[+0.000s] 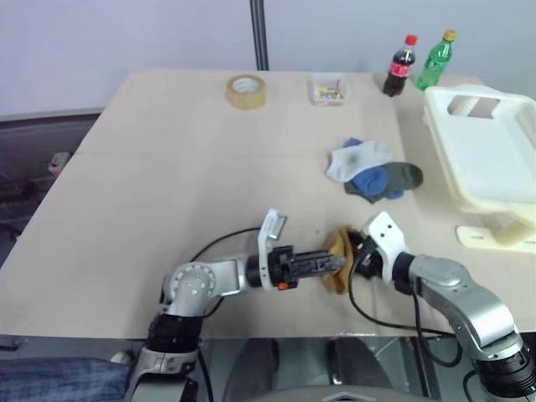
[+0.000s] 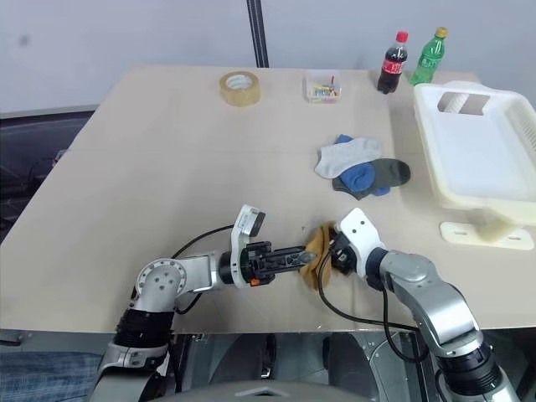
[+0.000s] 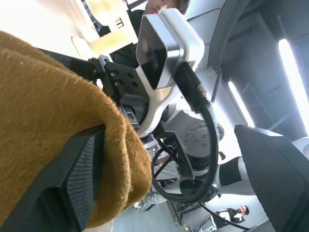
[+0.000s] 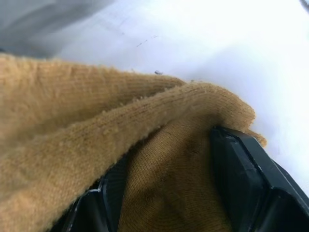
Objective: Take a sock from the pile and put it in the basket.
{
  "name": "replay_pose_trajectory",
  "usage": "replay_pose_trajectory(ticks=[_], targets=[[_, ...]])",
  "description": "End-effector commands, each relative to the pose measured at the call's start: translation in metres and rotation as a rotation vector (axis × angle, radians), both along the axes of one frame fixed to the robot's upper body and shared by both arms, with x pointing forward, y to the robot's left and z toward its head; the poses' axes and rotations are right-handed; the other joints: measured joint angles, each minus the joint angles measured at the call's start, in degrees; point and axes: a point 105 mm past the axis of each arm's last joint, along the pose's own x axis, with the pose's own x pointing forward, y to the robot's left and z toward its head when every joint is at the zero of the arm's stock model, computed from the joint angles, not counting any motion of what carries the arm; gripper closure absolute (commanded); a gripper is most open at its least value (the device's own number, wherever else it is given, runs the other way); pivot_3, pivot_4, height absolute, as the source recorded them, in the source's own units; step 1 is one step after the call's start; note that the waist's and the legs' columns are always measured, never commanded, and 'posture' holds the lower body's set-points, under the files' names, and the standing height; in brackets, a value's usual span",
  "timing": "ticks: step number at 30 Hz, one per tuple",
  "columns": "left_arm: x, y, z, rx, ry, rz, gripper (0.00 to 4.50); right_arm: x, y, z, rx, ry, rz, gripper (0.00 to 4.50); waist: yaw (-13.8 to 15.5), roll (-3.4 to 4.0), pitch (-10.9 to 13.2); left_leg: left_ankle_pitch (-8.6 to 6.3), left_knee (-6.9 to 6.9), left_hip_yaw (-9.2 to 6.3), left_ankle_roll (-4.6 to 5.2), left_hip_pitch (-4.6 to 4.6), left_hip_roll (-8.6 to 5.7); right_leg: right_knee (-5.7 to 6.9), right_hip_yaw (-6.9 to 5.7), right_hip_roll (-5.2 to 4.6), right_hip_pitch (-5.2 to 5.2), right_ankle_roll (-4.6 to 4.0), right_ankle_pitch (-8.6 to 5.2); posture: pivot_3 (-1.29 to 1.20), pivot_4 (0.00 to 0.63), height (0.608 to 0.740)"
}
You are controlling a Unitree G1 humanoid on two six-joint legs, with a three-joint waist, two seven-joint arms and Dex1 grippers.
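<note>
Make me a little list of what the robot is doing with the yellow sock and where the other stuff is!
yellow sock: between the two grippers, near the table's front edge
right gripper: part open around the yellow sock
left gripper: fingers wide open, one finger against the sock
pile: white, blue and dark socks, on the table, apart from the yellow one
basket: at the table's right, no sock inside
far edge: tape roll, small clear box, two bottles

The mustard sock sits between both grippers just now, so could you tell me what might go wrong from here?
1. The right gripper has the mustard sock loose between its part-open fingers; it could slip out.
2. One finger of the open left gripper lies against the sock and may snag it.
3. The basket is well off to the right; a loose sock could drop short.
</note>
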Motion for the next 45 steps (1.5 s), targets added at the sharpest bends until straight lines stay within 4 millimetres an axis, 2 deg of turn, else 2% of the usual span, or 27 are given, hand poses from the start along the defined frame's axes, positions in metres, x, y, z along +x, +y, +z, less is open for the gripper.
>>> replay_pose_trajectory(ticks=[1, 6, 10, 12, 16, 21, 25, 31, 45], targets=[[0.003, -0.009, 0.007, -0.027, -0.061, 0.005, 0.05, -0.009, -0.001, -0.017, -0.023, 0.097, 0.007, 1.69, 0.0, 0.0, 0.0, 0.0, 0.0, 0.0, 0.0, 0.0, 0.0, -0.01, 0.0, -0.01, 0.0, 0.0, 0.0, 0.0, 0.15, 0.74], [0.009, -0.019, 0.007, -0.032, -0.069, 0.017, 0.05, -0.007, 0.0, -0.015, -0.019, 0.094, 0.0, 1.69, 0.0, 0.0, 0.0, 0.0, -0.03, 0.0, 0.0, -0.01, -0.02, -0.04, -0.01, -0.01, 0.0, 0.0, 0.0, 0.0, 0.15, 0.74], [0.004, -0.026, 0.001, -0.016, -0.065, -0.021, 0.05, -0.007, -0.002, -0.015, -0.027, 0.095, 0.002, 1.69, 0.0, 0.0, 0.0, 0.0, -0.04, -0.01, 0.0, -0.01, -0.03, -0.05, -0.02, 0.0, 0.0, 0.0, 0.0, 0.0, 0.15, 0.74], [0.002, -0.023, 0.006, -0.052, -0.062, -0.029, 0.05, -0.008, -0.003, -0.015, -0.031, 0.096, 0.003, 1.69, 0.1, 0.0, 0.0, 0.0, -0.04, -0.01, 0.0, -0.01, -0.05, -0.05, -0.02, 0.01, 0.0, 0.0, 0.0, 0.0, 0.15, 0.74], [-0.012, -0.003, 0.016, -0.087, -0.069, -0.09, 0.05, -0.007, -0.005, -0.014, -0.033, 0.097, -0.004, 1.69, 0.0, 0.0, 0.0, 0.0, -0.06, -0.01, 0.0, -0.03, -0.03, -0.06, -0.02, 0.01, -0.02, 0.01, -0.01, 0.0, 0.15, 0.74], [-0.026, 0.01, 0.003, 0.046, -0.107, -0.145, 0.05, -0.009, -0.005, -0.017, -0.032, 0.103, -0.008, 1.69, 0.0, 0.03, 0.0, 0.0, -0.17, -0.05, 0.0, -0.02, 0.01, -0.05, -0.06, 0.03, -0.05, -0.08, -0.06, 0.0, 0.15, 0.74], [-0.02, 0.005, -0.023, 0.293, -0.309, -0.129, 0.05, -0.01, -0.005, -0.017, -0.032, 0.104, -0.008, 1.69, 0.1, 0.03, 0.0, 0.0, -0.13, -0.02, 0.0, -0.02, -0.02, -0.07, -0.05, -0.05, -0.03, -0.08, -0.06, 0.0, 0.15, 0.74], [-0.005, -0.004, -0.036, 0.42, -0.55, -0.061, 0.05, -0.01, -0.005, -0.017, -0.034, 0.103, -0.013, 1.69, 0.1, 0.04, 0.0, 0.0, -0.16, -0.02, 0.0, -0.03, 0.01, -0.13, -0.04, -0.06, -0.03, -0.1, -0.06, 0.0, 0.15, 0.74], [0.0, -0.009, -0.04, 0.452, -0.665, -0.009, 0.05, -0.008, -0.005, -0.018, -0.038, 0.096, -0.018, 1.69, 0.2, 0.04, 0.0, 0.0, -0.11, 0.0, 0.01, -0.03, -0.01, -0.12, -0.05, -0.09, -0.01, -0.06, -0.06, 0.0, 0.15, 0.74]])
